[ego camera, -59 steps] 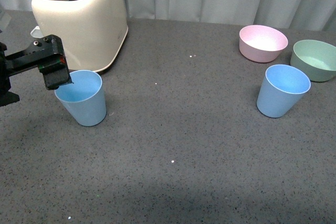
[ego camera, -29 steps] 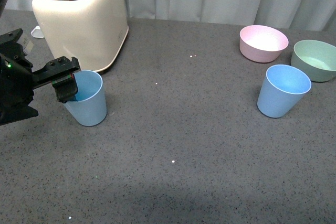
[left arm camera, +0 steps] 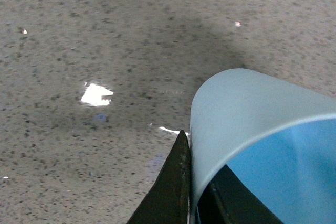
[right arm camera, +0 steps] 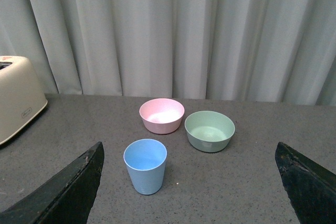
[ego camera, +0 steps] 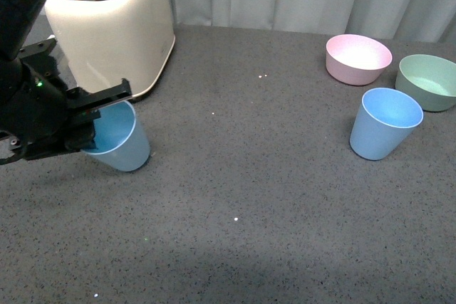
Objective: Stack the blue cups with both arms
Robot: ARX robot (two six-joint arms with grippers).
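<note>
Nearest us, the left gripper (ego camera: 110, 109) straddles the wall of the left blue cup (ego camera: 125, 149): one finger inside, one outside, jaws pinched on the rim. The cup leans, and we can't tell if its base is off the table (ego camera: 235, 197). A thin pinch like that could slip, or let the cup swing in transit. Further out, the right blue cup (ego camera: 381, 129) stands upright, w/ the right gripper (right arm camera: 189, 148) held back from it, jaws wide apart. The pink bowl (ego camera: 358, 58) & green bowl (ego camera: 427, 80) sit just beyond, so a wide approach may clip them. The toaster (ego camera: 114, 26) is close behind the left blue cup, so a backward lift could bump it.
</note>
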